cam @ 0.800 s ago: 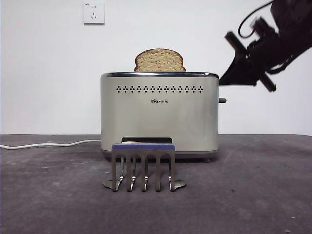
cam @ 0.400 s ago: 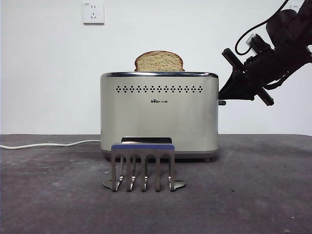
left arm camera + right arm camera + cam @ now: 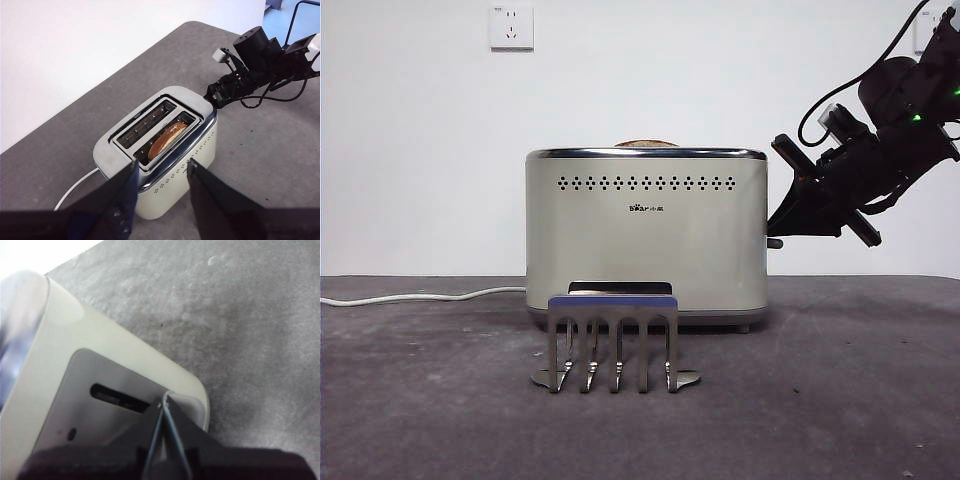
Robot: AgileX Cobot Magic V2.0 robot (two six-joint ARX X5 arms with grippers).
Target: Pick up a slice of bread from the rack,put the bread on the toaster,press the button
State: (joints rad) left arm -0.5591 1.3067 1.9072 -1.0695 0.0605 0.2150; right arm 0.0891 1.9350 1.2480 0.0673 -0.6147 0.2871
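The cream toaster (image 3: 645, 240) stands mid-table. The slice of bread (image 3: 645, 144) sits low in the slot nearer the rack, only its crust top showing above the rim; the left wrist view shows it inside the slot (image 3: 167, 140). My right gripper (image 3: 788, 226) is shut, its tips on the dark button (image 3: 775, 242) at the toaster's narrow side, low on its track. In the right wrist view the shut tips (image 3: 163, 406) rest on the button at the end of its slot (image 3: 115, 396). My left gripper (image 3: 160, 172) is open and empty, high above the toaster. The silver rack (image 3: 614, 340) stands empty in front.
A white power cable (image 3: 420, 296) runs left from the toaster across the dark table. A wall socket (image 3: 512, 26) is on the white wall behind. The table's far edge (image 3: 125, 65) shows in the left wrist view.
The right gripper has moved down along the toaster's side, and the button went down with it. The bread has sunk from standing well above the rim to almost level with it.
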